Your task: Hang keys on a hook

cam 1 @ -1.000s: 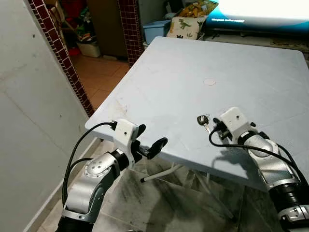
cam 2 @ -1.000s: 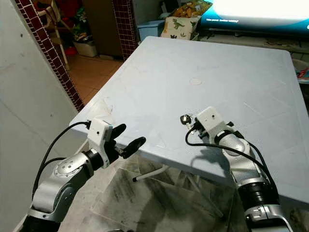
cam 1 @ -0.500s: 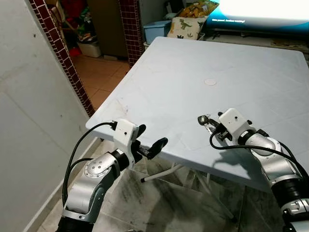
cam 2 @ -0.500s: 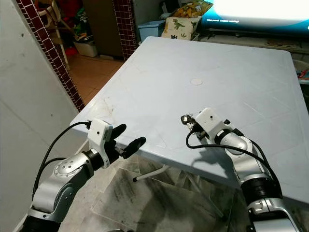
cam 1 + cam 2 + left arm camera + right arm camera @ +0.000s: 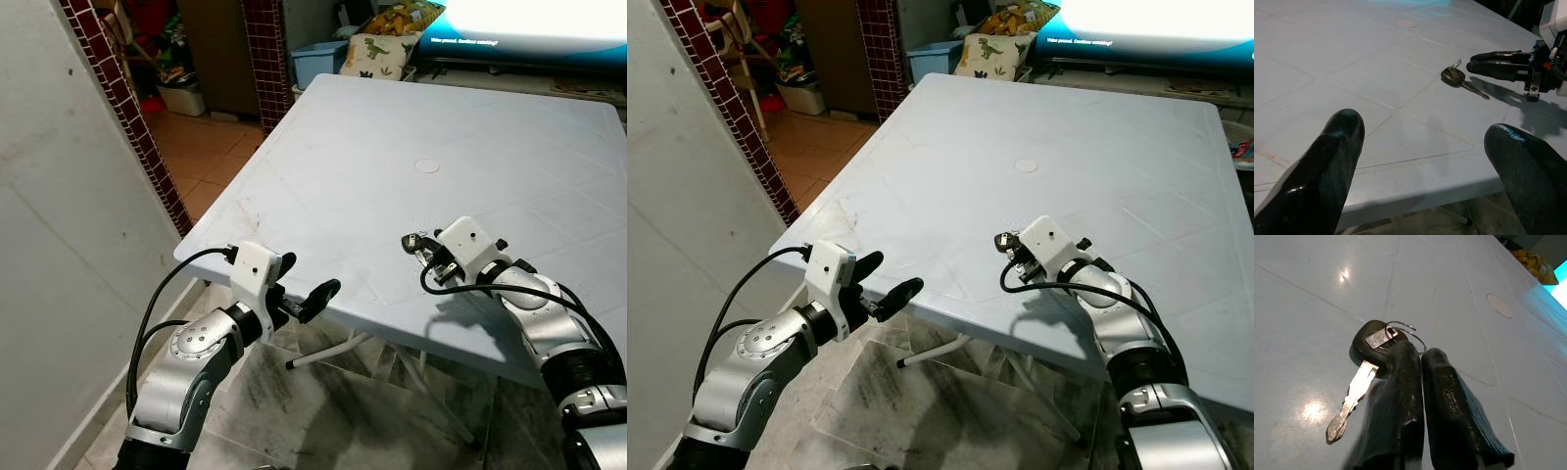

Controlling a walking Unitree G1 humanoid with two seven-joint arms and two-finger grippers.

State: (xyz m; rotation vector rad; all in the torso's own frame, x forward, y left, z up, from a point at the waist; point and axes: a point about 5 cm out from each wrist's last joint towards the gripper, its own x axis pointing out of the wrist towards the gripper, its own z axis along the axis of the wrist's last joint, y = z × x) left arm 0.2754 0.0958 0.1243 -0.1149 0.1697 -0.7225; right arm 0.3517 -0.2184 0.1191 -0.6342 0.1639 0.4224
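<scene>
A home: plastic table (image 5: 392,147), dinosaur cushion (image 5: 370,56), tiled floor (image 5: 211,162).

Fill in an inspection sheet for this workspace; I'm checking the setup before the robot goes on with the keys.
Surface: pale blue plastic table, scuffed near its front-left corner, round cap at the middle.
Job's things: keys lying on the table, black-headed key on a wire ring; no hook seen.
Clutter: nothing seen on the table.
Grippers: right tool low over the table with fingers together, tips at the key ring, grip on it not clear; left tool open, hanging off the table's front edge.
Cables: black cable looping from the left wrist camera; another at the right wrist.
Surroundings: white wall and brick-tiled pillar on the left; dinosaur-print cushion behind the table.
</scene>
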